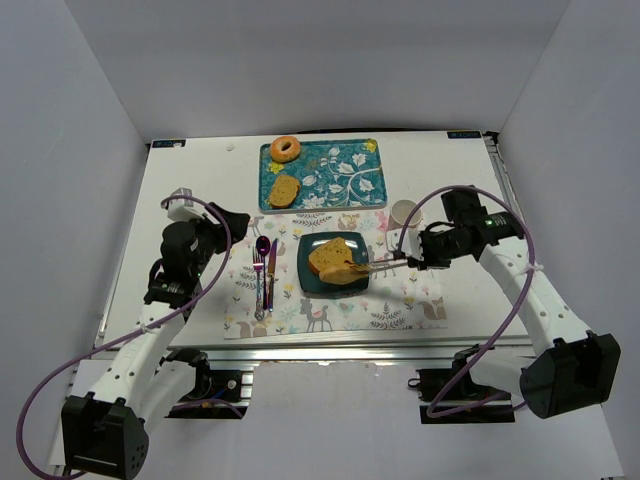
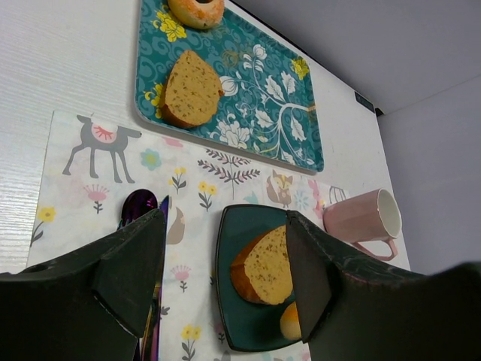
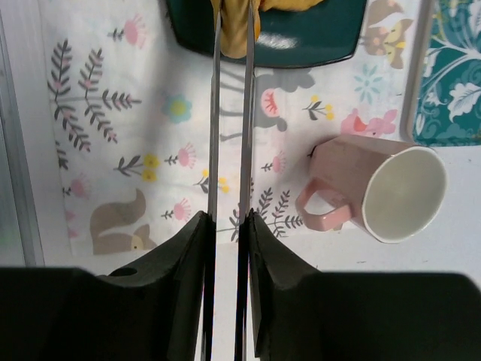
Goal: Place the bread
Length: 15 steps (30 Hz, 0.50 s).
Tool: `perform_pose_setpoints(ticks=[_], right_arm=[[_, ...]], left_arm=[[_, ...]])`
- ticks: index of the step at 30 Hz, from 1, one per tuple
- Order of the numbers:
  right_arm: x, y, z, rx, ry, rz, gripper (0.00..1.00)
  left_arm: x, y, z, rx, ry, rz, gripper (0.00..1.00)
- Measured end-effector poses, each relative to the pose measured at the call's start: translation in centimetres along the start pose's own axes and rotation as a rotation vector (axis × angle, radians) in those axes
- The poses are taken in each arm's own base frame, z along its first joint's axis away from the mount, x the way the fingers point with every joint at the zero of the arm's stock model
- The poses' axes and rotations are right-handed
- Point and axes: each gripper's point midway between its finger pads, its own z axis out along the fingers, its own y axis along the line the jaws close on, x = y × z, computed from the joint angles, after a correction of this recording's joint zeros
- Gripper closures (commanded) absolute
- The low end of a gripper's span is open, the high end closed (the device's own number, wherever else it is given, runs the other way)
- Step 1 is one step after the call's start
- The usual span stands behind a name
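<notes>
Around the table's mid-depth, the left gripper point(image 2: 225, 248) hangs over the left end of the animal-patterned placemat point(image 1: 400, 300), jaws wide and empty. Over the mat's right side, the right gripper point(image 3: 225, 222) squeezes thin metal tongs point(image 3: 213, 113). Their tips pinch a small golden chicken drumstick at the near right of the dark teal square plate point(image 1: 310, 284), touching a larger brown bread slice point(image 1: 328, 254). Whether the drumstick rests on the plate is unclear. Beyond them a pink ceramic mug point(image 1: 403, 213) stands upright.

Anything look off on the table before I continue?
Nothing is spilled or damaged. One oddity: the chicken drumstick in the tongs, which the right gripper clamps, overlaps the slice on the plate, near its rim.
</notes>
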Motion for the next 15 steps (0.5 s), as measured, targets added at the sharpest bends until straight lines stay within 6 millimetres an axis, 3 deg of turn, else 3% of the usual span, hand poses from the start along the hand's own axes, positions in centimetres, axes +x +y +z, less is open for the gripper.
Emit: perform_pose_setpoints(ticks=[6,10,15], right_arm=[[1.5,1.2,1.1,-0.041,0.062,-0.080,0.83],[1.7,0.7,1.3,-0.027,0.076,-0.106,0.59],[1.6,0.5,1.4,-0.023,0.078,-0.113,0.55]], left_arm=[[0.4,0.2,-0.3,0.005,0.003,-0.002,0.26],[0.4,0.1,-0.6,0.013,-0.005,-0.002,0.26],[-0.2,-0.4,-1.0,0.029,-0.026,-0.002,0.26]])
